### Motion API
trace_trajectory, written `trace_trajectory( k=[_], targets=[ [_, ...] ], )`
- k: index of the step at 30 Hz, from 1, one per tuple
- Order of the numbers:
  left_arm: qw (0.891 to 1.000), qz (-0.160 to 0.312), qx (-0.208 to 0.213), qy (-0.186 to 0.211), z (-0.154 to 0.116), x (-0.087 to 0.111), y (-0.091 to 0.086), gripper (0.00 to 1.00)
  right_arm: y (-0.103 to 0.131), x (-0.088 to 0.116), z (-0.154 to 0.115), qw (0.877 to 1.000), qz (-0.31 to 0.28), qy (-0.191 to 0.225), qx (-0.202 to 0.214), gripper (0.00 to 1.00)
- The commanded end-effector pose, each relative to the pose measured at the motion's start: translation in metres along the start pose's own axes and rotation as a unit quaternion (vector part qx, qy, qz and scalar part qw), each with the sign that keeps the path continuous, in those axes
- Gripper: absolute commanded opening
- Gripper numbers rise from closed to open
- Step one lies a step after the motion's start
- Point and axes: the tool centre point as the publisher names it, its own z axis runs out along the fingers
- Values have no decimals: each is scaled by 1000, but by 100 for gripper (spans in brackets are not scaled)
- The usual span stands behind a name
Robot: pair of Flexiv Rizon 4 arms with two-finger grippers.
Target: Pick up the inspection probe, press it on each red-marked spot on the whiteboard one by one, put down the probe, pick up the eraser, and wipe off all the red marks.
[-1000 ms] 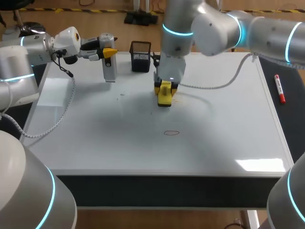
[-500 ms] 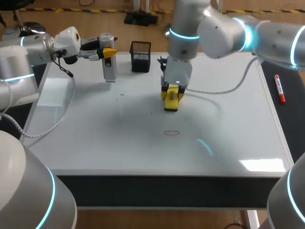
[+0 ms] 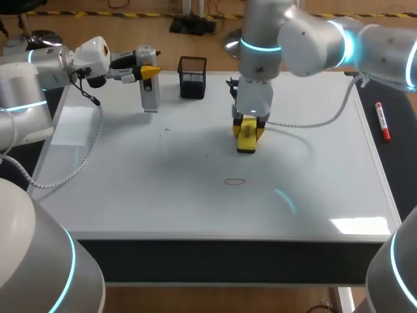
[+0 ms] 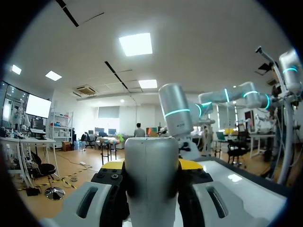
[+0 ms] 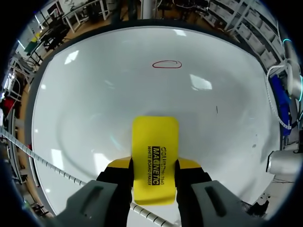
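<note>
Whiteboard (image 3: 130,195): red oval (image 3: 234,182) | right tool (image 5: 154,166) clamps eraser (image 5: 155,137) | left tool (image 4: 151,165): probe (image 3: 150,94)

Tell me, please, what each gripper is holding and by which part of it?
The left gripper clamps the inspection probe near its upper end; the right gripper clamps the yellow eraser by its long sides.

White table (image 3: 130,202), dark front edge. Bright glare patch (image 3: 355,225) at 4 o'clock; a paler patch (image 3: 71,124) at 9 o'clock.

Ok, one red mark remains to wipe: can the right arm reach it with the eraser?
Probably yes: the right gripper holds the eraser near the red oval, only bare whiteboard between them.
</note>
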Motion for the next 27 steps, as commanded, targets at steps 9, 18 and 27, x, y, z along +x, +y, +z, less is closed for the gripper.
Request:
trace_trajectory(
  k=[9, 18, 27],
  targets=[
    [1000, 2, 1, -3, 1, 1, 0, 0, -7, 23, -2, 1000, 10, 7, 19, 0],
    [1000, 2, 1, -3, 1, 1, 0, 0, -10, 21, -50, 999, -4, -1, 37, 0],
    [1000, 2, 1, -3, 1, 1, 0, 0, -19, 21, -72, 998, -17, -3, 54, 0]
  ],
)
